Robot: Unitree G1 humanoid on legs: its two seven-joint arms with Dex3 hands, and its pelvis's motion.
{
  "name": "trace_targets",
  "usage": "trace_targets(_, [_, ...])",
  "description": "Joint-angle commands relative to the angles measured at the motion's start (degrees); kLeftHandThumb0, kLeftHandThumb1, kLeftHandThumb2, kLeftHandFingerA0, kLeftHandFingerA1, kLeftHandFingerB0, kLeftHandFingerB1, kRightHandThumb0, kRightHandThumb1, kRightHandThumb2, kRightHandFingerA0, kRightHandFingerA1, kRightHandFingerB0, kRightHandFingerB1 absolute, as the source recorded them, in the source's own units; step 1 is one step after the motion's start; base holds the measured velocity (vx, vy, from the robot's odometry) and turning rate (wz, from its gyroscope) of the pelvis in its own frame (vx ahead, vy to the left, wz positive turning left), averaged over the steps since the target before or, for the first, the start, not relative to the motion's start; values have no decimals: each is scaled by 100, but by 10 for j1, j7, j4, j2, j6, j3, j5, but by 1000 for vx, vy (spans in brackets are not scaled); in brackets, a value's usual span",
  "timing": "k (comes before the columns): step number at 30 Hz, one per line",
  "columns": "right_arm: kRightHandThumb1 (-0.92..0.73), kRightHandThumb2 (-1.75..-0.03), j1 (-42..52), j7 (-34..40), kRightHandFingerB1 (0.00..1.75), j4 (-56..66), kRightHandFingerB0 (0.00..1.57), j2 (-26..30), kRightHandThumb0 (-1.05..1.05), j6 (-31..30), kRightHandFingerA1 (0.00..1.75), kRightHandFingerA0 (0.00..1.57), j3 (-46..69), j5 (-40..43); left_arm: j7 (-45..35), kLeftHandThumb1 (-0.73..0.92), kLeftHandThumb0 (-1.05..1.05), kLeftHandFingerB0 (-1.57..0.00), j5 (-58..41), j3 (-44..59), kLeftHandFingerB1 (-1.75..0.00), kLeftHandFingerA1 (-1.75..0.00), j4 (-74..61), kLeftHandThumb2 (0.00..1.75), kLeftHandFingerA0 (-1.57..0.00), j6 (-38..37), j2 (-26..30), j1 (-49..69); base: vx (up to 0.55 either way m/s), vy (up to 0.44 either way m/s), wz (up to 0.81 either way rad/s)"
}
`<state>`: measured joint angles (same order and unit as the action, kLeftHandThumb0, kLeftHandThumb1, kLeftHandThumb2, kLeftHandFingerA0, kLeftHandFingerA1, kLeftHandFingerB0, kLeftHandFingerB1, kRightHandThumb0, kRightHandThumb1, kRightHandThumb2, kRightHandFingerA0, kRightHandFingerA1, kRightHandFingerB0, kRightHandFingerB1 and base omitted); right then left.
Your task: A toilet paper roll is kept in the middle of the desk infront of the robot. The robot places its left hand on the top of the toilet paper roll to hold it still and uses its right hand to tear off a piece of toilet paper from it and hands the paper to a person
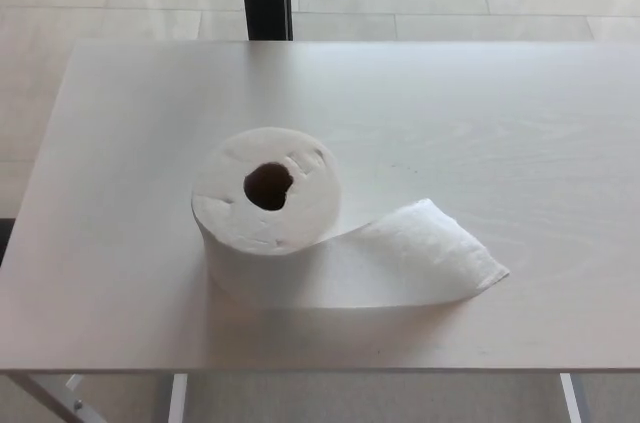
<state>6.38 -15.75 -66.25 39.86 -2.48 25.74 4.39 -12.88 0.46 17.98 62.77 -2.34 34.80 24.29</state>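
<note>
A soft white toilet paper roll [266, 205] stands on end near the middle of the desk, its dark cardboard core facing up at me. A loose tail of quilted paper [425, 253] trails along the desk toward my right, still attached. The pale, smooth, matte rectangular desk [480, 113] is otherwise bare. Neither robot hand shows, so I cannot tell their fingers' state. I judge nothing is done yet: holding, tearing and handing over all remain.
</note>
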Motion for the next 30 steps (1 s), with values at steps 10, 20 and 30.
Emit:
trace_targets(10, [-69, -60, -15, -10, 38, 273, 3, 21, -72, 18, 71, 9, 132, 102, 22, 76, -56, -53, -132, 206, -51, -77, -192, 62, -58, -1, 44, -71, 0, 0, 0])
trace_targets(20, [-51, -86, -107, 37, 18, 616, 0, -15, -68, -30, 25, 0, 72, 77, 98, 82, -94, -53, -107, 246, -87, -98, -575, 64, -65, 64, 69, -200, 0, 0, 0])
trace_targets(30, [-50, -91, -199, -8, 33, 791, 0, -67, -76, -44, 53, 5, -150, -43, 74, 61, -42, -23, 17, 43, -57, -67, -822, 105, -37, 185, 71, -429, 0, 0, 0])
